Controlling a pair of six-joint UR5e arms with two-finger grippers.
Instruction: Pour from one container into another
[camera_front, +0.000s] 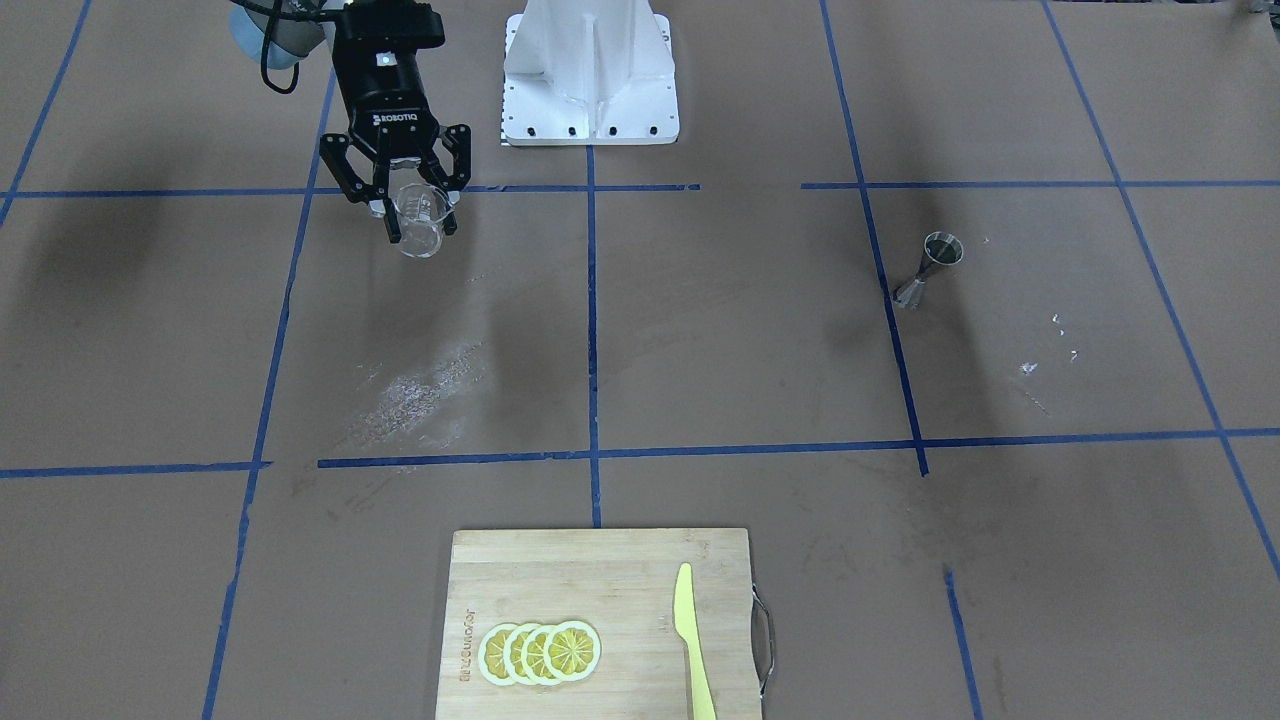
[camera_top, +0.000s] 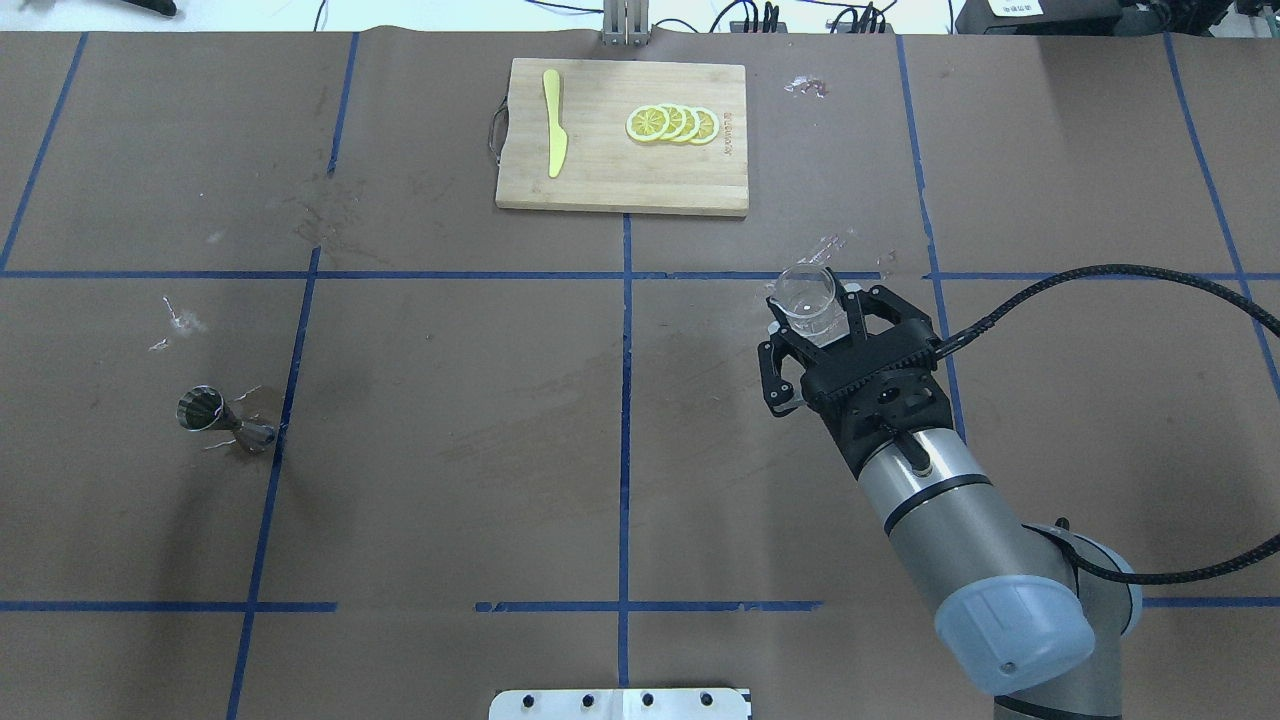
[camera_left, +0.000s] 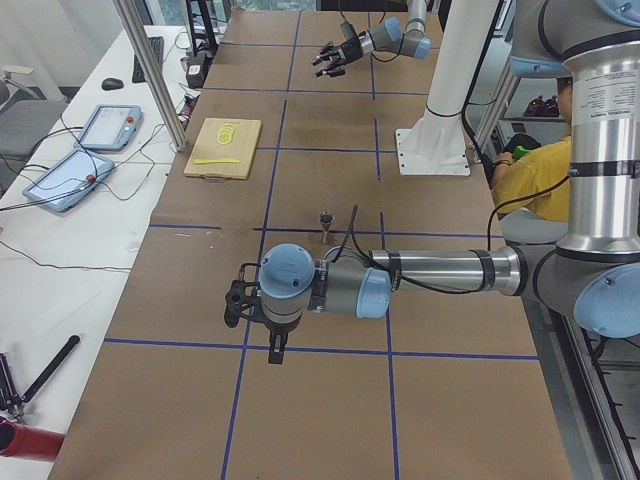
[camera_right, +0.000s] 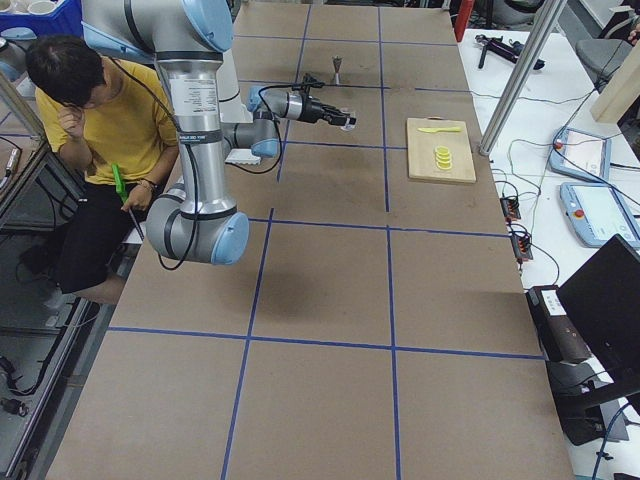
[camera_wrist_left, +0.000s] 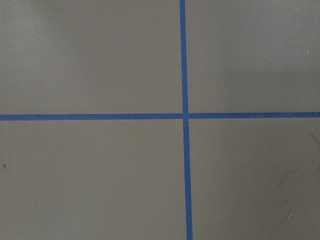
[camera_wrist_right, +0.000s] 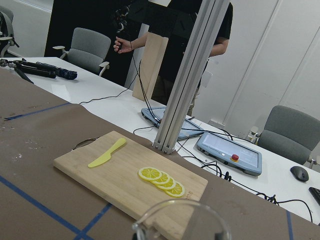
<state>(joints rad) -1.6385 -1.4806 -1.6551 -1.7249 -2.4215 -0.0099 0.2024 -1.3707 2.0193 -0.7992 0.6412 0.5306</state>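
Note:
My right gripper (camera_front: 421, 233) is shut on the small clear glass cup (camera_front: 418, 215), gripping its sides and holding it upright above the table on my right. From overhead the cup (camera_top: 808, 300) sticks out past the gripper (camera_top: 815, 316); its rim (camera_wrist_right: 180, 220) fills the bottom of the right wrist view. The steel jigger (camera_front: 930, 268) stands alone on the paper far off on my left side (camera_top: 222, 420). My left gripper (camera_left: 250, 305) hovers low over the table at the near end of the left side view; whether it is open or shut I cannot tell.
A wooden cutting board (camera_top: 600, 180) lies at the table's far edge, carrying a yellow knife (camera_top: 553, 135) and lemon slices (camera_top: 672, 123). The white robot base (camera_front: 590, 70) sits at the table's near edge. A seated person (camera_right: 90, 110) is beside the robot.

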